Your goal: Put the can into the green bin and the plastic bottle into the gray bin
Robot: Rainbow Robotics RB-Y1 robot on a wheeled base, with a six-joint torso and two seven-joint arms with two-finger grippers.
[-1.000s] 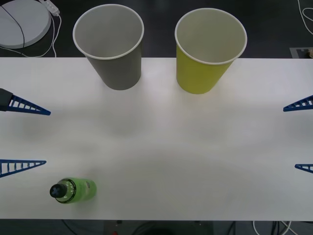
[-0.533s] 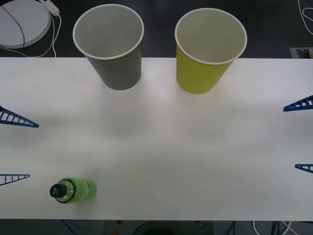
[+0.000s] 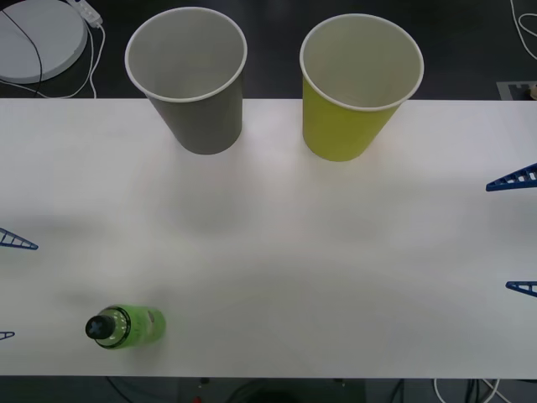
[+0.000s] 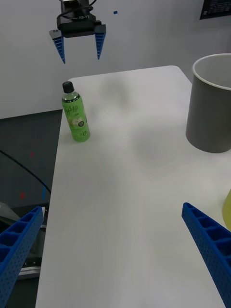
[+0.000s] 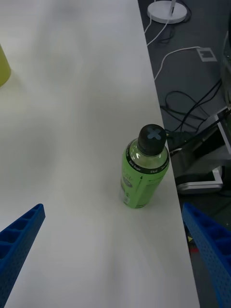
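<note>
The plastic bottle (image 3: 126, 327) stands upright at the table's front left, close to the front edge; it also shows as the bottle (image 5: 144, 173) and the bottle (image 4: 75, 118). The gray bin (image 3: 189, 80) and the green bin (image 3: 359, 84) stand side by side at the back, both empty. My left gripper (image 3: 8, 288) is open at the left edge, just left of the bottle and apart from it. My right gripper (image 3: 518, 233) is open at the right edge, holding nothing. The can is out of view.
A white round disc (image 3: 38, 34) with a cable lies on the floor behind the table's back left corner. Cables and a grey base (image 5: 207, 159) lie beyond the table edge beside the bottle. The white table (image 3: 294, 252) is bare between bottle and bins.
My left gripper has moved toward the table's front and further left, nearing the bottle's level. The bottle, the bins and the right gripper have not moved.
</note>
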